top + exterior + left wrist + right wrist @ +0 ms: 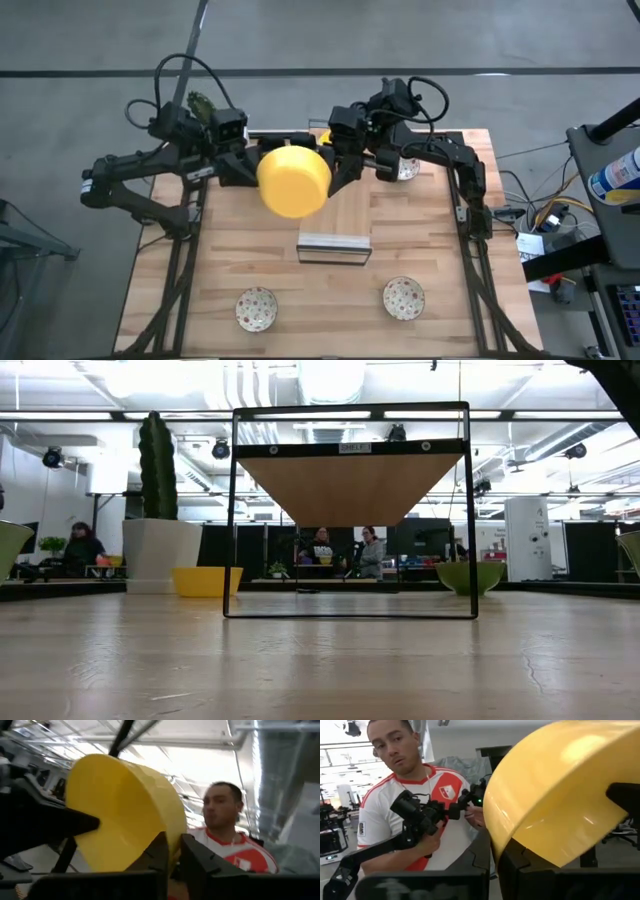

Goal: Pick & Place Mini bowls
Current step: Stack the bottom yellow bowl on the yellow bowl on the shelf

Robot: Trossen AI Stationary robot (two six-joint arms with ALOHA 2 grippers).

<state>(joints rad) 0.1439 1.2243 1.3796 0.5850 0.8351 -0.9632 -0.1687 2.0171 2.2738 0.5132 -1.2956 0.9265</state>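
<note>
The left end effector (250,166) is raised above the rear centre of the desk (230,240). Its fingers (162,851) are opening to let go of the rim of a yellow bowl (293,180), which is held tilted in the air, clear of the desk surface.

The right end effector (345,168) meets the same yellow bowl from the opposite side. In the right wrist view its fingers (485,852) are closed on the bowl's edge, so the right end effector grips the bowl while the left one lets go.

On the desk, a speckled bowl (256,308) sits at the front left. A small shelf frame (334,248) stands at the centre, directly in front of the raised bowl. A second speckled bowl (403,297) sits at the front right, and a third speckled bowl (407,168) lies at the rear right, partly covered by the right arm.

In the low view, a cactus in a white pot (157,520) stands at the far left of the desk, with another yellow bowl (206,581) just beside it.

A person in a white and red shirt (405,810) stands beyond the desk, holding a dark jointed device (420,817).
</note>
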